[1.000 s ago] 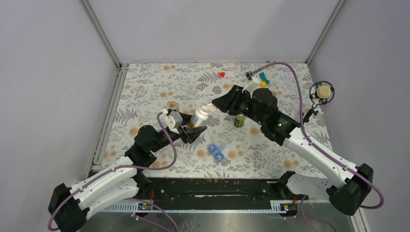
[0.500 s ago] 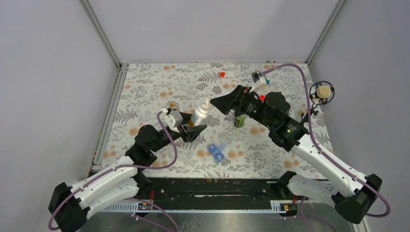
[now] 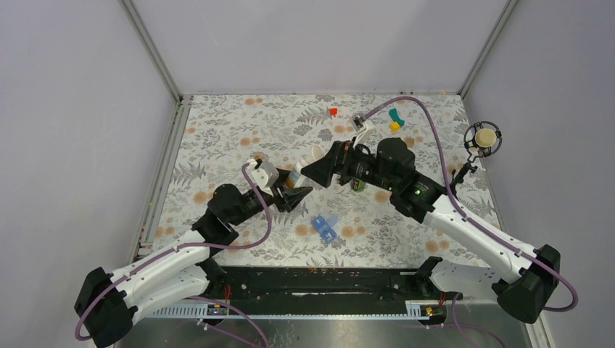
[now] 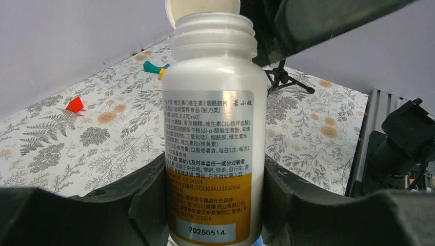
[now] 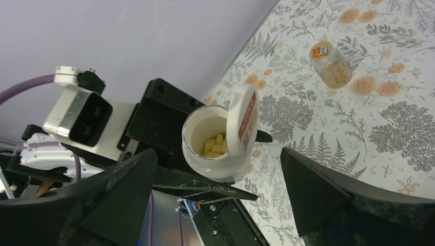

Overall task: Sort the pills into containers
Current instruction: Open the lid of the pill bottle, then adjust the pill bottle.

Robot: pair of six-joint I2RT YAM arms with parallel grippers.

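White and orange-labelled, the pill bottle [image 4: 214,128] is clamped between the black fingers of the left gripper [image 3: 293,193], which press on its lower body from both sides. Its hinged lid [image 5: 243,123] is flipped back, and pale pills [image 5: 215,144] show inside the open mouth; the right gripper [image 5: 217,150] faces that mouth with its jaws spread wide, holding nothing, the bottle's neck just beyond its fingertips. The blue pill box [image 3: 325,227] lies on the flowered table [image 3: 217,123] towards the front edge, just right of the left gripper and apart from both arms; a green bottle [image 3: 358,183] stands close under the right wrist; a small clear jar [image 5: 331,64] with yellowish contents sits on the cloth beyond the held bottle. The widest stretch of open cloth lies to the left, up to the metal rail at the table's edge; farther back a red block [image 3: 333,112], a teal piece [image 3: 395,114] and a yellow piece [image 3: 394,126] sit near the rear wall, and a microphone [image 3: 483,138] on a small stand is at the right edge. The left arm reaches diagonally from its near-left base to the table's middle, forearm low; the right arm stretches from its near-right base up and leftwards, wrist pointing left at the bottle, a purple cable arching over it.
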